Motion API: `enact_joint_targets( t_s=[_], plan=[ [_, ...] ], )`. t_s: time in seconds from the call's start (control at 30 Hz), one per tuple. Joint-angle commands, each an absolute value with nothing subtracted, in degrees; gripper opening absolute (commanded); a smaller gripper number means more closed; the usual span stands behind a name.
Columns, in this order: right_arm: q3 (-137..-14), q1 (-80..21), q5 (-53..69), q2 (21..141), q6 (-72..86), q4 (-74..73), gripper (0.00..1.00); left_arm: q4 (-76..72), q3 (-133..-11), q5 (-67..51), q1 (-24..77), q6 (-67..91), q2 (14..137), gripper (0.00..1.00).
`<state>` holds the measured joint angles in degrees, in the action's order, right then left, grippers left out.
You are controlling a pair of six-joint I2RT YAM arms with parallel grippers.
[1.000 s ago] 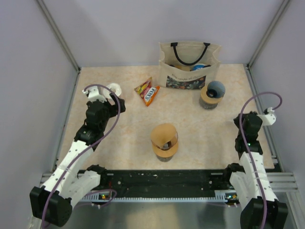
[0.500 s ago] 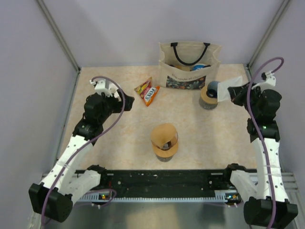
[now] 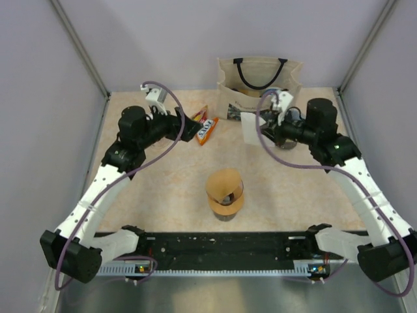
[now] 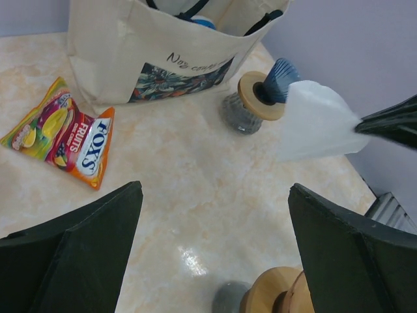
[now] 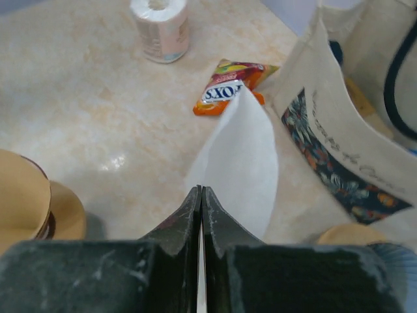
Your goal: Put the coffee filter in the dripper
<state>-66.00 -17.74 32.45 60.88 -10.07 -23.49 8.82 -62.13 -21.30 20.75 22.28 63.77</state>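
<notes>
Nearest the arm bases, the tan wooden cone-shaped dripper [image 3: 225, 191] stands upright on the beige marbled tabletop [image 3: 163, 189]. Its mouth is open and nothing lies in it, so the placing itself is not yet done.

Beyond the dripper and to its right, the right gripper [image 5: 201, 192] is pinched tight on the curved rim of the white fan-shaped paper coffee filter [image 5: 241, 153]. The filter hangs in the air clear of the table, well apart from the dripper. The pick-up looks complete. What is left, as I judge it, is the carry towards the dripper, lining the folded paper up over the cone, lowering it in and letting go.

Beyond the dripper to its left, the left gripper [image 3: 190, 124] hovers with its jaws spread wide and nothing between them. Its wrist view looks across at the filter — it could help open or seat the paper, though that is only a guess.

Just past that gripper lies the orange and yellow fruit-candy packet [image 4: 68, 140], flat on the table. Farther from the dripper, on its right, sits the grey ribbed jar with a round wooden collar [image 4: 251, 107]. Behind it stands the cream canvas tote bag with black handles [image 3: 258, 88]. A white paper roll [image 5: 159, 26] stands far off to the dripper's left.
</notes>
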Motion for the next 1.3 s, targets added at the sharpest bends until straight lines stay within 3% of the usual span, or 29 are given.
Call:
enact_joint_targets(
  t_s=[0.0,0.27,0.47,0.77,1.07,1.27],
  plan=[
    [-72.07,-25.57,32.08,66.17,-44.06,-34.96,0.0,8.0,-67.15,-24.69,20.83,23.2,63.28,0.99],
    [-76.72,-27.15,42.1,67.5,-71.0,-43.58,0.0,10.72,-72.06,-29.0,20.83,22.15,68.46,0.99],
    [-79.89,-30.41,39.99,69.87,-78.02,-47.88,0.0,12.91,-79.61,-41.91,22.14,20.13,76.98,0.99],
    [-82.18,-32.96,39.02,72.33,-80.15,-50.1,0.0,25.57,-88.94,-38.85,30.76,5.28,85.34,0.97],
    [-82.09,-33.49,38.5,72.25,-81.47,-50.54,0.0,28.04,-92.98,-37.88,32.52,2.9,91.14,0.85],
    [-82.27,-33.57,37.79,72.42,-81.56,-50.36,0.0,30.67,-95.45,-41.75,33.05,0.7,94.22,0.69]
  ],
)
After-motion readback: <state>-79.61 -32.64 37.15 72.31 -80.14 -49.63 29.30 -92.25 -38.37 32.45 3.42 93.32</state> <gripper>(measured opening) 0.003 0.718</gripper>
